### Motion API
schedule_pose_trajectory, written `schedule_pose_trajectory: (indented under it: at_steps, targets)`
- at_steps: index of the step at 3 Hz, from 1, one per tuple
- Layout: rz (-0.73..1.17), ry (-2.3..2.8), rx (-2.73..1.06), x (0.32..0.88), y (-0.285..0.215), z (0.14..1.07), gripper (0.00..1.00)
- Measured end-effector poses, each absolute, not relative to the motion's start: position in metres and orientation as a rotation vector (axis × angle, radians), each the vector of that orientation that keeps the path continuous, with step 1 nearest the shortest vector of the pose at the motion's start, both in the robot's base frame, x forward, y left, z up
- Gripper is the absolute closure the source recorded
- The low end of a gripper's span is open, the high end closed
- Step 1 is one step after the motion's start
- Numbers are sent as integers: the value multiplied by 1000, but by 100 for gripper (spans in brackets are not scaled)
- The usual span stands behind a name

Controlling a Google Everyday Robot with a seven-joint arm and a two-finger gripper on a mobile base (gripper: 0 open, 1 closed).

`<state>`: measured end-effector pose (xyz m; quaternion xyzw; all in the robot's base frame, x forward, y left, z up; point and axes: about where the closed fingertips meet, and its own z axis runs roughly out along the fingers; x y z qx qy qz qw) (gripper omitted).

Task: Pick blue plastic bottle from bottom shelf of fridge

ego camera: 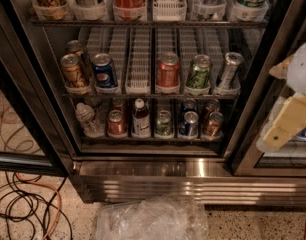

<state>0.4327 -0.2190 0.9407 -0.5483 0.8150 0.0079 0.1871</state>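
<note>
The speckled floor point(253, 224) is nearest. A crumpled sheet of clear plastic point(150, 219) lies on it, just before the middle of the fridge point(245, 129). At the lower left, dark cables point(18, 206) lie in loose loops together with one orange cable point(55, 204).

The end effector point(292, 115) hangs at the right edge of the view, in front of the right door frame of the fridge, at about the height of the two lower shelves. It shows as a cream block with a white rounded part above it. It is spread. It is well apart from all the drinks.

Behind the plastic is the ribbed stainless-steel base panel point(193, 186). Just above it is the bottom shelf point(153, 140). The blue plastic bottle point(140, 118) stands upright at the front edge of this shelf, a little left of the middle, with a white cap and a pale label. A red can point(116, 123) is just beside it on the left and a green can point(163, 123) on the right. A clear water bottle point(88, 120) stands near the left end, and a blue can point(190, 124) and a copper can point(213, 124) towards the right end.

The shelf above carries a gold can point(73, 70), a dark blue can point(104, 70), an orange-red can point(168, 70), a bright green can point(198, 71) and a slim silver can point(229, 69).
</note>
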Motion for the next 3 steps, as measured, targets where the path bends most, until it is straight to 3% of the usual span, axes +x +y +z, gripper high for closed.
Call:
schedule_pose_trajectory:
  at_steps: [2,3]
  targets:
    - [469,2228,-1289,413,-154,831,0]
    - [506,2209,-1257,415,-143,834,0]
